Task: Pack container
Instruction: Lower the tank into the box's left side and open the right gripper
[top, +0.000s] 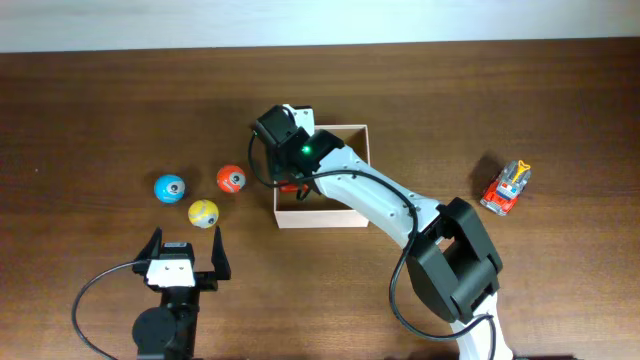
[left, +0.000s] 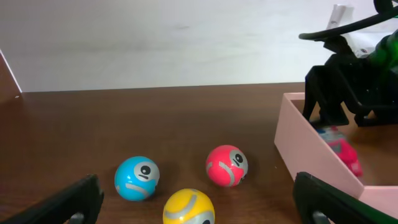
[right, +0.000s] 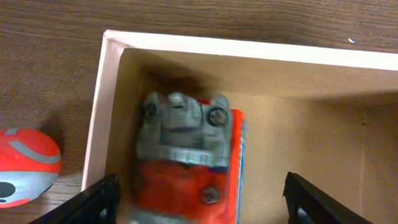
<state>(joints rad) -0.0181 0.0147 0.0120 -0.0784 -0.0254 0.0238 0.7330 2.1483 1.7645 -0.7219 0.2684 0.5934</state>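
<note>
The container (top: 320, 222) is a small cream-walled box with a tan inside (right: 298, 124), standing mid-table; its near wall (left: 311, 149) shows in the left wrist view. A red and grey toy truck (right: 186, 149) lies inside against the left wall, blurred, also seen as the truck (left: 342, 152) past the rim. My right gripper (right: 199, 199) hangs over it in the box, open, both fingers clear of the truck's sides. A second red truck (top: 506, 187) sits on the table at the right. My left gripper (top: 186, 243) stands open near the front edge, holding nothing.
Three balls lie left of the box: blue (top: 169, 187), red (top: 231, 179) and yellow (top: 203, 212). The yellow ball (left: 188, 207) is just ahead of my left fingers. The red ball (right: 25, 165) rests close outside the box's left wall.
</note>
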